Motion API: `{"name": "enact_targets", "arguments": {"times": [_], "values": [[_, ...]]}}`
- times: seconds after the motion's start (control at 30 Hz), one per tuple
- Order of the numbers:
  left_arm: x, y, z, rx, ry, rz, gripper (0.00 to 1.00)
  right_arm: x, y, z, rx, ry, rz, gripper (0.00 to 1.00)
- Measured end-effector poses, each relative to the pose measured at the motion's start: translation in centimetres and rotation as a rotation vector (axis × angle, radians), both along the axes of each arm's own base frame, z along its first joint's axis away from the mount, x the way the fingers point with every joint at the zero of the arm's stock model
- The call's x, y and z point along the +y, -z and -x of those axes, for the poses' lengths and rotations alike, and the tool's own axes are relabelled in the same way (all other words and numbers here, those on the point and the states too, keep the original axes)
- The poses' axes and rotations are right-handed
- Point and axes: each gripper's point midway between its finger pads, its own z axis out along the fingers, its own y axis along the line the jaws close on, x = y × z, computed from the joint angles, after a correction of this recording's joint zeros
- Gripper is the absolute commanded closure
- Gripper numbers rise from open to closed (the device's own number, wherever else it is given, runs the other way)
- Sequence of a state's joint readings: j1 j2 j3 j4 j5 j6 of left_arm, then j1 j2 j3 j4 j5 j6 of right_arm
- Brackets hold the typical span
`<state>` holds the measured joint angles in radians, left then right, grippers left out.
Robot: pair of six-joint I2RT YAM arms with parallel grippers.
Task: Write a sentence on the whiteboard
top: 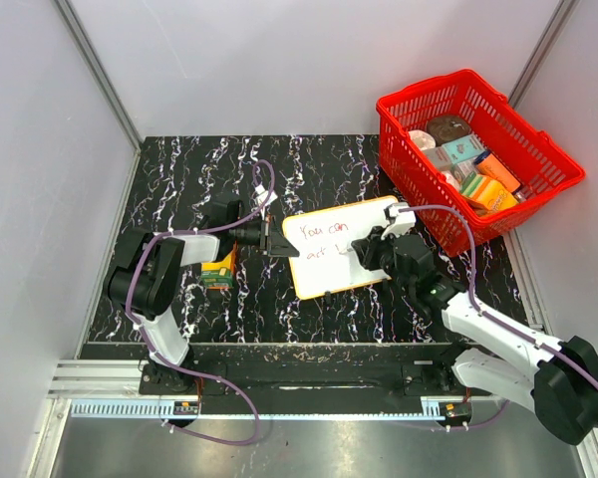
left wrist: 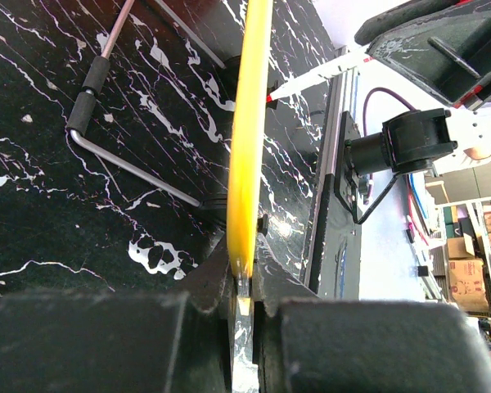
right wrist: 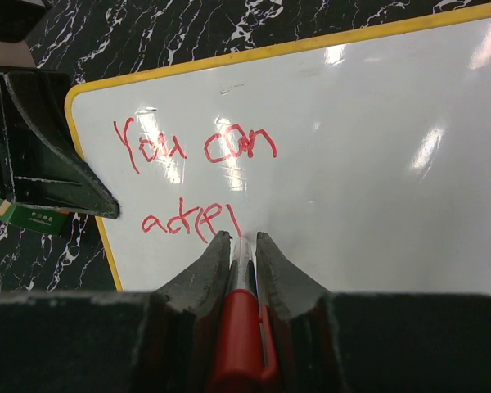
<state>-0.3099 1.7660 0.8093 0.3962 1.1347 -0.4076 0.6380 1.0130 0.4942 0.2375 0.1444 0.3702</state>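
Starting at the whiteboard (top: 344, 246): lies near the middle of the black marbled table (top: 179, 179), set at a slant, white and glossy, with a thin orange-yellow rim and rounded corners. Carries the sentence (right wrist: 196, 151) in thin red strokes: "You can" on top, then a shorter second line beneath, hard to read. Shows mostly blank face toward 3 o'clock in the right wrist view.

At the board's 9 o'clock edge, gripped by the left gripper (left wrist: 244, 278), jaws pinching the yellow rim. From 4 o'clock in the top view, reached by the right gripper (right wrist: 241, 246), jaws pressed around a red marker (right wrist: 241, 327), tip at the end of the second line. Cannot tell whether touching the surface.

Judged as mid-writing, second line unfinished. Calls next for carrying the tip on toward 3 o'clock under light, even pressure, with the rim held firm against skidding.

Further out: a red basket (top: 473, 154) of packages at 1 o'clock, close by the board's corner. At 9 o'clock, a small green-and-orange box (top: 217, 271) beneath the left arm.
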Motion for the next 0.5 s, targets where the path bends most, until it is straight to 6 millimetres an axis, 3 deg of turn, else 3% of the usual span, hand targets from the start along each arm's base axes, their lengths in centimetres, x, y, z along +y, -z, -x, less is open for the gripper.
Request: {"name": "enact_targets", "arguments": {"times": [0.5], "values": [[-0.02,-0.02,0.02,-0.004,0.001,-0.002,1.00,-0.48,-0.42,-0.58,-0.013,0.040,0.005,1.00]]}}
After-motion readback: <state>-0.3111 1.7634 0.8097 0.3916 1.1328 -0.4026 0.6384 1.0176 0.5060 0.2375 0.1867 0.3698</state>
